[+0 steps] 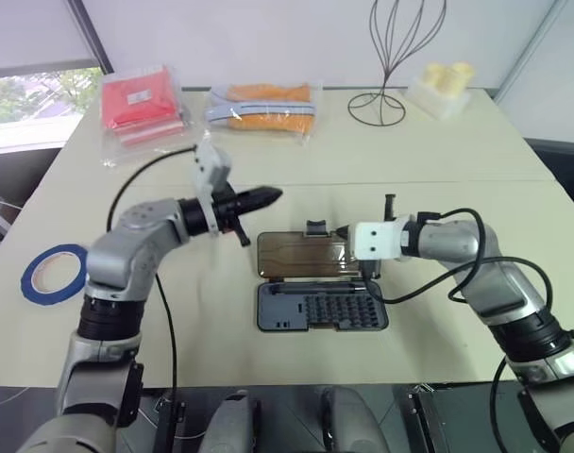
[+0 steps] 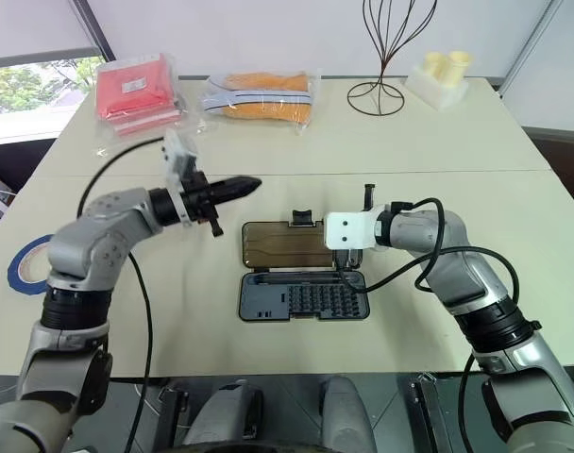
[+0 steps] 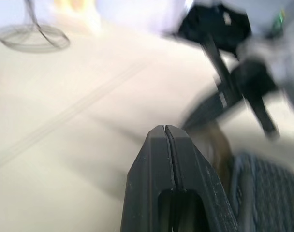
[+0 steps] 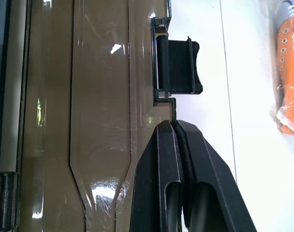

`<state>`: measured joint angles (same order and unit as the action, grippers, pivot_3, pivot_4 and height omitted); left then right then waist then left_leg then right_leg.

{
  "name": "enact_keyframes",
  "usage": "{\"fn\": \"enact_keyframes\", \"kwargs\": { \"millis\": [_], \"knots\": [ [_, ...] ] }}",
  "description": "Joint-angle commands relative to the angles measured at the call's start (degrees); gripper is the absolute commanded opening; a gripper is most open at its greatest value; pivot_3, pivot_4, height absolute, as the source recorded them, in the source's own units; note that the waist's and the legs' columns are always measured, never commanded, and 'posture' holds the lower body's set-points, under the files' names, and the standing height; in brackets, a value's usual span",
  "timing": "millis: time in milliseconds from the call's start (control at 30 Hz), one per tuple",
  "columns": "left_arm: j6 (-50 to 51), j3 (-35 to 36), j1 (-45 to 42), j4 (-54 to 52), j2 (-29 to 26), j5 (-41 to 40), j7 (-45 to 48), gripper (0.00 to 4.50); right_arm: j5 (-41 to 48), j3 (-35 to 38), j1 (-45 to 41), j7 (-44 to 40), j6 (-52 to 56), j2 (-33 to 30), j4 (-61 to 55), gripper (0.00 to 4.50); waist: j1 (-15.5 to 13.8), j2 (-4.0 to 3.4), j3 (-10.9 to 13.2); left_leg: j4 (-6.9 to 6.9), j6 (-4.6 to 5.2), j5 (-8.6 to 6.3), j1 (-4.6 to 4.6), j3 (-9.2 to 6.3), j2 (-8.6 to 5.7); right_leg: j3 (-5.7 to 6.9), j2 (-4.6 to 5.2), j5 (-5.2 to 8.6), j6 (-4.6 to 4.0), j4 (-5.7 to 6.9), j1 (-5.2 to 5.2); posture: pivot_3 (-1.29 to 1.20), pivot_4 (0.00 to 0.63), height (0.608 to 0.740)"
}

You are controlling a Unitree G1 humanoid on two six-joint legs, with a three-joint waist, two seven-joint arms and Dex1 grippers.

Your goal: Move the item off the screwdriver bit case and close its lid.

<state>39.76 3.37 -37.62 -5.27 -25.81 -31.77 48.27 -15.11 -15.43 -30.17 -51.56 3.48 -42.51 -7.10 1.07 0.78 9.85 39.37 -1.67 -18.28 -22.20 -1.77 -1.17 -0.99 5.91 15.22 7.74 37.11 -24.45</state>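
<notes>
1. Far left on the table [image 1: 296, 160]: blue roll of tape [image 1: 53, 273] lying flat near the left edge, well apart from the case, with its pale core showing.
2. Back left: red packet in clear wrap [image 1: 141, 102], then an orange and white packet [image 1: 263, 106]; no print legible on either.
3. Left arm raised above the table, elbow bent, forearm reaching forward and to the right, roughly level. Left gripper [image 1: 271, 196] pressed closed with nothing between the fingers, tips in the air above the table just left of the lid.
4. Centre: screwdriver bit case [image 1: 322, 306] lying open, dark grey tray with rows of bits nearest the robot, smoky brown lid [image 1: 301, 253] folded back flat beyond it, black latch tab [image 4: 178, 66] at the lid's far edge.
5. Right arm bent in from the right, wrist angled down toward the lid. Right gripper [image 4: 175, 129] closed, tips at the lid's far edge beside the latch tab, possibly touching the edge.
6. Back right: black wire stand [image 1: 386, 57], then a white block with pale yellow cylinders [image 1: 444, 85].
</notes>
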Motion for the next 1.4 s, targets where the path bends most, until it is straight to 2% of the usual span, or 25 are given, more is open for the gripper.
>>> {"fn": "enact_keyframes", "kwargs": {
  "millis": [33,200,533,800,1167,1200,1233,1400],
  "knots": [
    [0.2,4.9,-4.0,3.4,-1.8,-1.9,-1.3,0.00,-0.8,1.7,-0.5,2.3,0.2,0.9,-3.5,0.02,0.1,0.01,0.0,0.00,-0.03,0.02,0.00,-0.01,0.00,0.01,-0.01,0.00,0.00,0.00,0.00,0.00,0.150,0.740],
    [-4.8,0.6,-2.7,9.8,-4.6,4.3,0.1,0.00,-1.1,1.8,-0.6,2.8,1.4,1.3,-5.2,0.02,0.0,0.00,0.0,-0.01,-0.06,0.03,0.01,0.00,0.00,0.00,-0.01,0.00,0.00,0.00,-0.01,0.00,0.150,0.740],
    [-14.8,-8.2,1.6,17.7,-3.0,12.6,5.4,0.00,-1.5,1.8,-1.1,3.3,2.9,1.8,-5.8,0.02,-0.1,0.01,0.0,-0.01,-0.06,0.04,-0.02,0.01,-0.02,0.01,-0.01,0.00,0.00,-0.02,-0.01,0.00,0.150,0.740],
    [-16.8,-10.4,2.2,20.1,-2.0,14.5,9.1,0.00,-1.7,1.7,-1.5,3.4,3.5,2.0,-6.0,0.02,-0.1,0.01,0.0,-0.01,-0.06,0.04,-0.02,0.02,-0.02,0.02,-0.01,0.00,0.00,-0.01,-0.01,0.00,0.150,0.740],
    [-16.5,-9.9,2.3,20.3,-0.8,14.5,10.5,0.00,-1.8,1.7,-1.5,3.1,4.0,1.8,-6.3,0.02,-0.1,0.01,0.0,-0.01,-0.06,0.03,-0.02,0.01,-0.02,0.02,-0.01,0.00,0.00,-0.01,-0.01,0.00,0.150,0.740],
    [-16.6,-9.9,2.3,20.5,-0.7,14.6,10.5,0.00,-1.8,1.7,-1.7,3.1,4.2,1.9,-6.4,0.55,-0.1,0.01,0.0,-0.01,-0.06,0.03,-0.02,0.01,-0.02,0.02,-0.01,0.00,0.00,-0.01,-0.01,0.00,0.150,0.740],
    [-16.8,-9.8,2.2,20.7,-0.6,14.6,10.5,0.00,-1.7,1.8,-1.8,3.0,4.4,1.8,-6.4,0.82,-0.1,0.01,0.0,-0.01,-0.06,0.03,-0.02,0.01,-0.02,0.01,-0.01,0.00,0.00,-0.01,-0.01,0.00,0.150,0.740],
    [-16.7,-9.5,2.1,20.8,0.0,14.7,11.0,0.00,-0.9,3.1,-3.9,2.3,6.3,0.9,-6.6,3.37,-0.1,0.01,0.0,-0.01,-0.06,0.03,-0.02,0.01,-0.02,0.02,-0.01,0.00,0.00,-0.01,-0.01,0.00,0.150,0.740]
  ]
}}
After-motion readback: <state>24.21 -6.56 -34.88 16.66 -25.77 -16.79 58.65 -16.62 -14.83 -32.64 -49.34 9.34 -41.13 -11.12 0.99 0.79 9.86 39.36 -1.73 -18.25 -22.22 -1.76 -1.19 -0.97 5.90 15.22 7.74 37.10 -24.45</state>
